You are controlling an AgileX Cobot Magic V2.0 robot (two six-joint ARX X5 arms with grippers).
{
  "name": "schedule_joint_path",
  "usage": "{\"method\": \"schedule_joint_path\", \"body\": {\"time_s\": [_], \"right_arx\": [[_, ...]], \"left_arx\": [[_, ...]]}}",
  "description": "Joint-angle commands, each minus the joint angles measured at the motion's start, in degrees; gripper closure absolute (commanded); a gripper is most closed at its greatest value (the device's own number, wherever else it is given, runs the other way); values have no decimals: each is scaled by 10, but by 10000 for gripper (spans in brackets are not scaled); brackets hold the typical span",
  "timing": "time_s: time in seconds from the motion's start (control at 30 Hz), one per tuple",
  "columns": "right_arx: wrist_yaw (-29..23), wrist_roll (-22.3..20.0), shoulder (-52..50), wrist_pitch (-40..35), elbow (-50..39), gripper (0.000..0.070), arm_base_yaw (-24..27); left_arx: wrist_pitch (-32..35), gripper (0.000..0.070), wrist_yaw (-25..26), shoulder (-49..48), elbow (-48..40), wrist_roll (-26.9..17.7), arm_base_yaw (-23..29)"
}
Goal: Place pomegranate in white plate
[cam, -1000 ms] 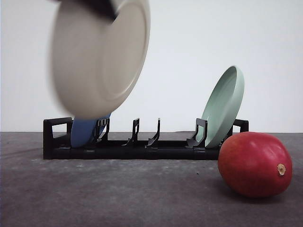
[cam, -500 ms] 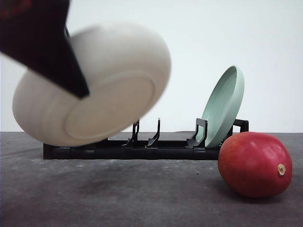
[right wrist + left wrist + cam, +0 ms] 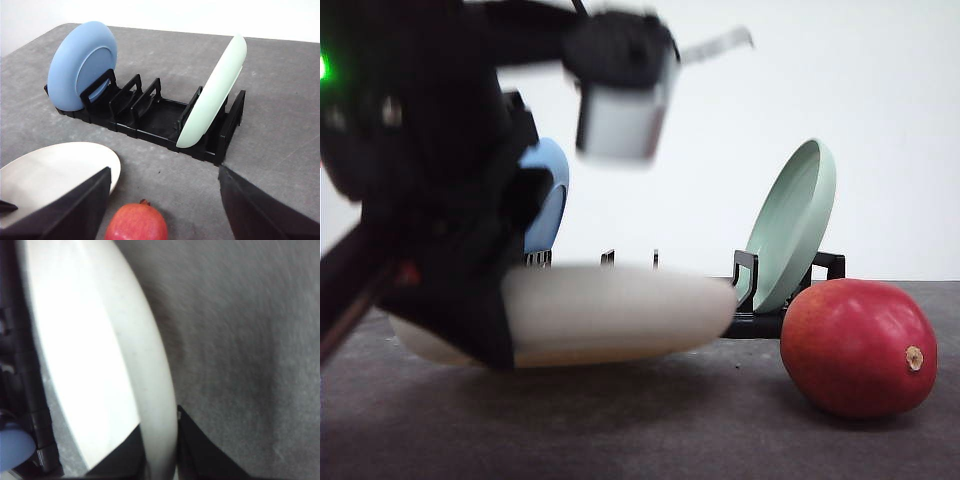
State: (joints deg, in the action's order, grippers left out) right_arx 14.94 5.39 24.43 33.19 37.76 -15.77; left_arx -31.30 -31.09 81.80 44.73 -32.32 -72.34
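Front view: the white plate (image 3: 620,310) now lies nearly horizontal just above or on the table (image 3: 640,430), at about 9 o'clock from the pomegranate (image 3: 858,347). One second ago it was held high and on edge above the rack; half a second ago it was tilted and descending. The lowering phase is therefore judged to be almost complete.

The left gripper (image 3: 159,467) is clamped on the plate rim; in the left wrist view its dark fingers (image 3: 200,450) stand on either side of the plate edge. Whether the plate fully rests on the table cannot be determined because of motion blur.

The right gripper (image 3: 162,200) hangs spread wide and empty, with the pomegranate between its fingers and below them, not touched. In the right wrist view the plate lies at roughly 9 o'clock of the fruit, near but apart.

The dish rack (image 3: 150,117) holds the blue plate (image 3: 82,65) at one end and the pale green plate (image 3: 212,97) at the other; the slots between them are vacant.

Implication: once the plate is released, the right arm is positioned to grasp the fruit and transfer it. The round fruit may roll if nudged.
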Motion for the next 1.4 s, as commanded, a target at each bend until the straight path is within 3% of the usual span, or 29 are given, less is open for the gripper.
{"method": "schedule_joint_path", "body": {"time_s": [0.0, 0.1, 0.23, 0.3, 0.4, 0.5, 0.63, 0.8, 1.13, 1.37], "right_arx": [[0, 6, 2, -6, 7, 271, -3], [0, 6, 2, -6, 7, 271, -3], [0, 6, 2, -6, 7, 271, -3], [0, 6, 2, -6, 7, 271, -3], [0, 6, 2, -6, 7, 271, -3], [0, 6, 2, -6, 7, 271, -3], [0, 6, 2, -6, 7, 271, -3], [0, 6, 2, -6, 7, 271, -3], [1, 6, 2, 14, 7, 271, -3], [1, 6, 2, 45, 7, 271, -3]], "left_arx": [[-1, 671, 4, 16, 5, -13, -8], [1, 620, 4, 27, 5, -10, -9], [7, 364, 4, 26, 6, 23, -9], [6, 288, 4, 24, 8, 50, -8], [-1, 263, 20, 12, 16, 94, -5], [-24, 262, 75, -14, 31, 145, 10], [-48, 182, 177, -62, 45, 226, 52], [-61, 184, 308, -131, 45, 298, 136], [-57, 186, 325, -274, 45, 337, 352], [-43, 188, 337, -355, 38, 346, 464]]}}
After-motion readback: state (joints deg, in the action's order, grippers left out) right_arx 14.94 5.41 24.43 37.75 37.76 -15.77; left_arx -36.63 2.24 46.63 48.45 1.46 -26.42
